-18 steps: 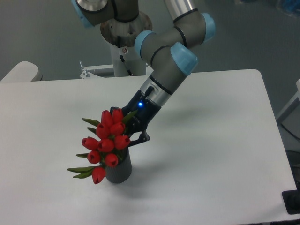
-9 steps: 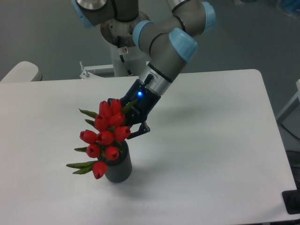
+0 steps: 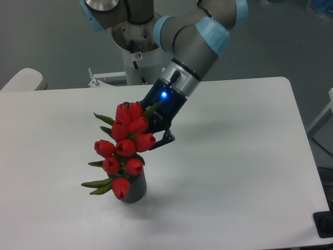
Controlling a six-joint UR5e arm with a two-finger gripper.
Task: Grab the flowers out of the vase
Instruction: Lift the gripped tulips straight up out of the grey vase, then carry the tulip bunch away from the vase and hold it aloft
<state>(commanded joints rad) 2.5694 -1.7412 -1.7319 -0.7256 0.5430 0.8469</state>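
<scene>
Clamping my claw (image 3: 151, 133) on the flowers (image 3: 125, 148) well above the vase (image 3: 134, 190), I judged them light and soft, gripping the tied stems rather than the fragile buds.

Vase (image 3: 136, 190) stood on the table (image 3: 244, 156), toward the front edge and left of centre. Flowers (image 3: 125, 148) rose out of its mouth and hid most of it from the camera; the bunch leaned up and slightly right, with leaves sticking out to the left. Gripper (image 3: 155, 136) sat directly behind and right of the upper blooms, above the vase, its fingertips hidden by the bunch. Arm ran from it up and right, then back to the robot base (image 3: 136, 49) behind the table's far edge.
</scene>
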